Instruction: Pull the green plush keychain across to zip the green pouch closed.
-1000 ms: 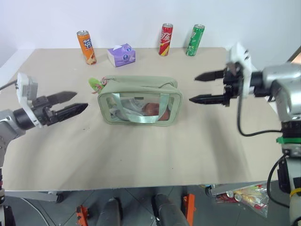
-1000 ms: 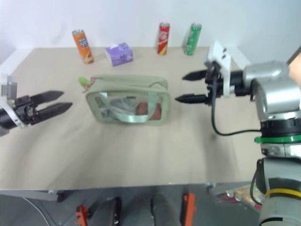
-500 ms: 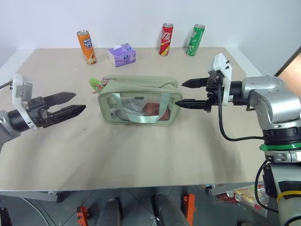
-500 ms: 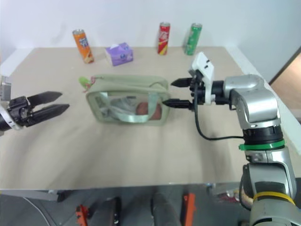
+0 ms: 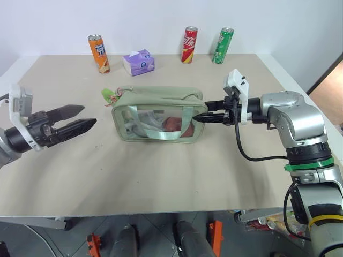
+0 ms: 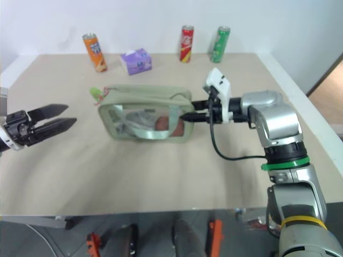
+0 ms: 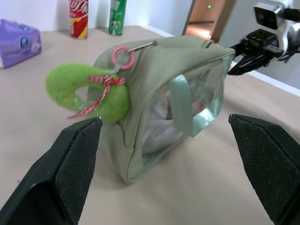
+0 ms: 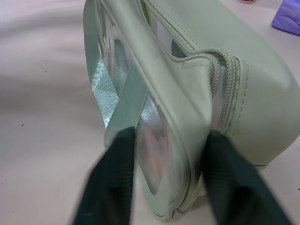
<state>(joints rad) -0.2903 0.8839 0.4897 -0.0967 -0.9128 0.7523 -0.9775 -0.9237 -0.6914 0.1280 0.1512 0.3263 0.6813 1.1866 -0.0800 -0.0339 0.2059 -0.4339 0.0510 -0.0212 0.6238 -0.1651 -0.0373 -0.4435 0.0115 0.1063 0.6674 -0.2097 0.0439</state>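
Green pouch (image 5: pixel 158 113) sits on its long side near the middle of the tan table (image 5: pixel 161 176), clear window panel facing the robot, with the green plush keychain (image 5: pixel 109 95) hanging against the pouch's left end, clipped to a pink ring (image 7: pixel 122 56) at the zipper. At the pouch's right end the right gripper (image 5: pixel 206 111) has its two black fingers drawn narrow around the corner, one finger on the window side and one on the far side, pinching the end seam beside the zipper track (image 8: pixel 227 89). Off to the left, well apart from the pouch, the left gripper (image 5: pixel 80 116) hovers above the table with its fingers spread wide and nothing between them, pointing toward the keychain. Along the table's far edge stand an orange can (image 5: pixel 98 53), a purple tissue box (image 5: pixel 138 61), a red can (image 5: pixel 189 44) and a green can (image 5: pixel 222 45)
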